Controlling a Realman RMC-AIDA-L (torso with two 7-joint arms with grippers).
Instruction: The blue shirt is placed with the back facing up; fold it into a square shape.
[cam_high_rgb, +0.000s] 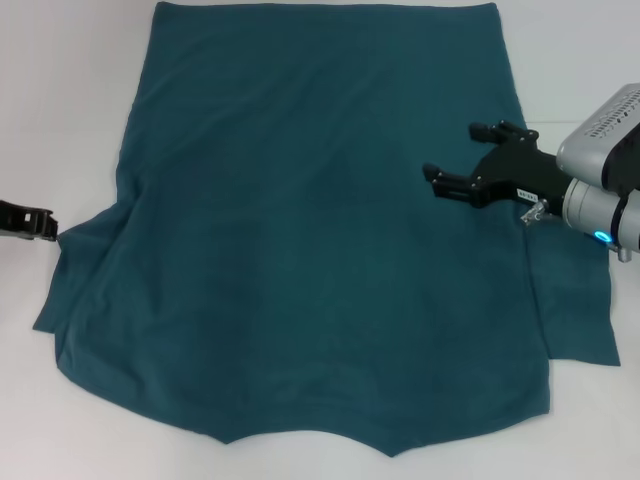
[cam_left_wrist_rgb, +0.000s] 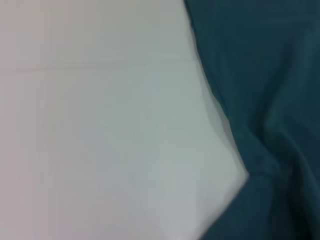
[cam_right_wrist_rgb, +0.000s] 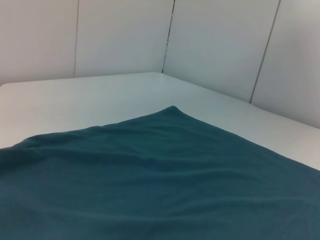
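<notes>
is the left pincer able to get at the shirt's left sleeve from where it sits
Probably yes. The left pincer sits at the table's left edge, right beside the left sleeve of the blue shirt, with only bare table between them.

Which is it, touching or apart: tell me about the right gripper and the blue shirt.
Apart. In the head view the right gripper, open, overlaps the blue shirt, but it hovers above the cloth; the right wrist view shows only cloth, table and walls.

Lab-style test cell: plain white table (cam_high_rgb: 60, 420), bare white panel walls (cam_right_wrist_rgb: 220, 45) with dark seams.
</notes>
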